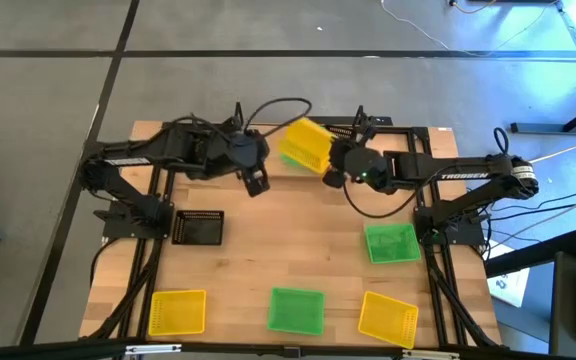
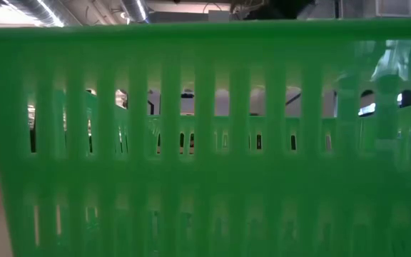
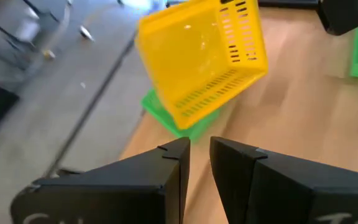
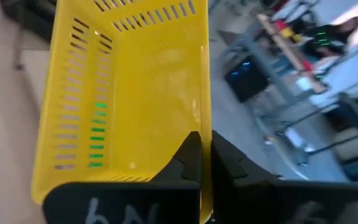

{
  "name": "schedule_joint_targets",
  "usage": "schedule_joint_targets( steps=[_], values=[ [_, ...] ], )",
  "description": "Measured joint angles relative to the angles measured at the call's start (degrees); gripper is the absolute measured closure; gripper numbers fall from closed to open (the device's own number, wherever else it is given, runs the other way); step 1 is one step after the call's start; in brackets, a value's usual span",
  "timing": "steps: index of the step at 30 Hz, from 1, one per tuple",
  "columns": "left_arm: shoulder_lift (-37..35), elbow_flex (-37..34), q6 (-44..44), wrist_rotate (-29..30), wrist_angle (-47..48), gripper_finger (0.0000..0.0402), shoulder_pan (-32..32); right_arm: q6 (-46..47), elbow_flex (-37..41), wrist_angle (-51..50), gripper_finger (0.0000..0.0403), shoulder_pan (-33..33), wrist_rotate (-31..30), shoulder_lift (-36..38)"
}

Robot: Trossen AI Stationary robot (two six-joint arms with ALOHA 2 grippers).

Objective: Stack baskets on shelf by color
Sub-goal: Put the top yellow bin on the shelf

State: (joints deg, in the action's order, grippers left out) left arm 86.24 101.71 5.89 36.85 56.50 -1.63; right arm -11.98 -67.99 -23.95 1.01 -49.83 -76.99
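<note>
Yellow plastic fills the right wrist view: the right hand (image 4: 205,163) is clamped on the rim of a tilted yellow basket (image 1: 306,144), its two fingers pressed together over the wall, and holds it in the air over the far middle of the table (image 1: 268,260). A green basket (image 3: 166,115) shows under the raised one, at the table's far edge, with the shelf (image 1: 393,128) close by. The left hand (image 1: 256,184) hangs just beside the raised basket, empty, its fingers (image 3: 173,165) a narrow gap apart. On the table lie a black basket (image 1: 199,227) at the left, another green one (image 1: 391,243) at the right, and along the near edge a yellow (image 1: 177,312), a green (image 1: 296,309) and a yellow (image 1: 387,318). The low view is blocked by green mesh.
</note>
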Motion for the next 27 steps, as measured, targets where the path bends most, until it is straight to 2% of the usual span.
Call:
schedule_joint_targets(
  steps=[5,11,18,23,27],
  values=[
    [0.02,-6.75,-8.21,4.33,-13.43,0.0346,0.48,-2.63,0.00,3.95,0.0403,-0.02,-4.13,0.00],
    [0.02,-12.09,-16.14,10.84,-27.13,0.0347,1.31,-3.74,0.00,5.16,0.0403,-0.02,-4.56,0.00],
    [0.02,-14.05,-16.79,10.09,-34.10,0.0346,4.94,-3.75,0.00,5.12,0.0403,-0.02,-4.42,0.00],
    [0.02,-14.40,-16.70,5.10,-37.32,0.0347,7.59,-3.75,0.00,5.13,0.0403,-0.03,-4.08,0.00],
    [0.02,-14.40,-16.63,4.08,-37.98,0.0347,9.15,-3.75,0.00,5.12,0.0403,-0.04,-4.06,0.00]
  ],
)
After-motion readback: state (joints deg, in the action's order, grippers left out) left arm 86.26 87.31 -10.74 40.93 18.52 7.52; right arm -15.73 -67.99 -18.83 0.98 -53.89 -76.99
